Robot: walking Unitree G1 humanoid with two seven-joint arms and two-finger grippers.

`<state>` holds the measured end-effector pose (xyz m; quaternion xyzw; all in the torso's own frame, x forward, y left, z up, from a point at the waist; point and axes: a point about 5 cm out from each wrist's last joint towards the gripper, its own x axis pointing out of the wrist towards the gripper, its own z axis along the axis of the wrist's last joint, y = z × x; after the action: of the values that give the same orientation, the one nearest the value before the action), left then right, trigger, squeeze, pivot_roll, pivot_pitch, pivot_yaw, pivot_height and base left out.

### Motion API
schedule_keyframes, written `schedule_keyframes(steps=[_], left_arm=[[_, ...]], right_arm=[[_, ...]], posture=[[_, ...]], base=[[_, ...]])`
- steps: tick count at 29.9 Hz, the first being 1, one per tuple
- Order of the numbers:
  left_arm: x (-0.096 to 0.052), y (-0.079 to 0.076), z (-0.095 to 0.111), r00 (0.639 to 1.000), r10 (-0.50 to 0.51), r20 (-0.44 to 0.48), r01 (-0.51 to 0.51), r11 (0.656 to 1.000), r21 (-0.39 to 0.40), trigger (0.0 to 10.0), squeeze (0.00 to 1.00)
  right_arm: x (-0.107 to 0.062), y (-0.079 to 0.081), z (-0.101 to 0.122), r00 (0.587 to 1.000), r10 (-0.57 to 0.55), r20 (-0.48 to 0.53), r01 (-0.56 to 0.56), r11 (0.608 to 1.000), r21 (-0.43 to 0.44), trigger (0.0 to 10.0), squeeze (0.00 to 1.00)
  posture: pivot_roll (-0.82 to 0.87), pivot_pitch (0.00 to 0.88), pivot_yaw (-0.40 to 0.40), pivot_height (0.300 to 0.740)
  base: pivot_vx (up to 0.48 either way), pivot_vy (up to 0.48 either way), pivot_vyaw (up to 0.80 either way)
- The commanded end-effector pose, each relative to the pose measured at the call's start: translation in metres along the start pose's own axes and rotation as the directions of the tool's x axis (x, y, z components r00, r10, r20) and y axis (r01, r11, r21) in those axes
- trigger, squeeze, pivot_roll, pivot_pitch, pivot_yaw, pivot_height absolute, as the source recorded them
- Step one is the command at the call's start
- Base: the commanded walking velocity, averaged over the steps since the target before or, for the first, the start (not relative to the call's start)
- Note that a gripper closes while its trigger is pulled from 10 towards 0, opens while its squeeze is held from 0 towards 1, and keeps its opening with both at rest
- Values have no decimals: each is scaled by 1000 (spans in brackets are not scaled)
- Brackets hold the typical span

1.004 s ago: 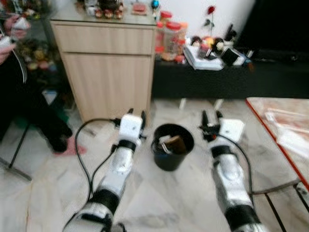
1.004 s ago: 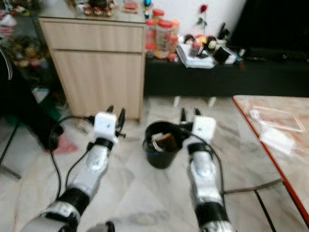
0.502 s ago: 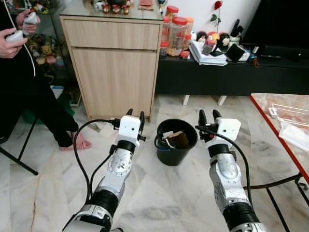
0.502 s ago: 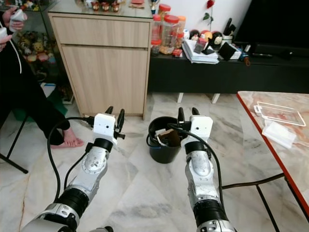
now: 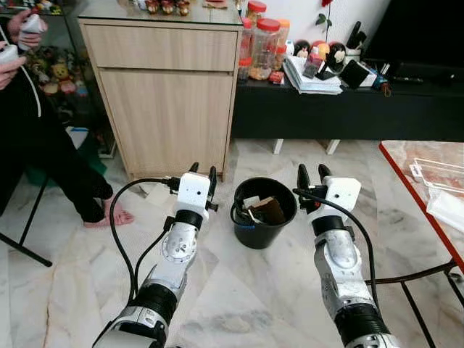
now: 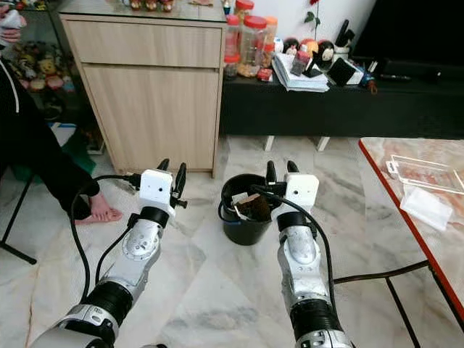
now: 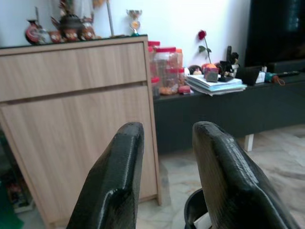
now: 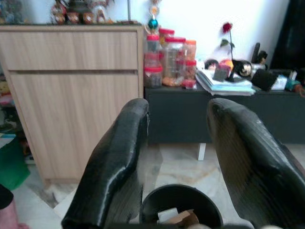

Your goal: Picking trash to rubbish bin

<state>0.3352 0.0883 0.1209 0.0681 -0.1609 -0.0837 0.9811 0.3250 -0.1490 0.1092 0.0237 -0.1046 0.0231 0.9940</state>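
A black rubbish bin (image 5: 264, 212) stands on the marble floor between my two arms, holding brown and white scraps of trash (image 5: 262, 209). My left gripper (image 5: 202, 171) is held out just left of the bin, open and empty. My right gripper (image 5: 312, 172) is just right of the bin's rim, also open and empty. In the right wrist view the bin (image 8: 180, 207) lies low between the two black fingers (image 8: 117, 157). The left wrist view catches a part of the bin's rim (image 7: 194, 209) between its fingers (image 7: 116, 171).
A wooden cabinet (image 5: 167, 94) stands behind the bin, beside a low black TV bench (image 5: 333, 109) with jars and books. A seated person (image 5: 43, 138) is at the left, foot on the floor. A red-edged table (image 5: 431, 196) with clear packaging is at the right.
The camera view has shifted a little and sharpened from one second ago. Both arms and the bin keep the same places relative to each other.
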Motion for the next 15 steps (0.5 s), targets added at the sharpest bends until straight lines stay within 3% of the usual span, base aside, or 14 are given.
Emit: schedule_keyframes(steps=[1,15], left_arm=[[3,-3,3,1000,-10,8,10,1000,-7,10000,0],[4,-2,3,1000,-12,6,12,1000,-6,10000,0]], right_arm=[[1,-2,3,1000,-1,9,1,1000,1,10000,0],[1,-1,2,1000,-1,5,1,1000,4,10000,0]], posture=[[124,77,-112,740],[127,77,-110,740]], base=[[289,0,0],[289,0,0]])
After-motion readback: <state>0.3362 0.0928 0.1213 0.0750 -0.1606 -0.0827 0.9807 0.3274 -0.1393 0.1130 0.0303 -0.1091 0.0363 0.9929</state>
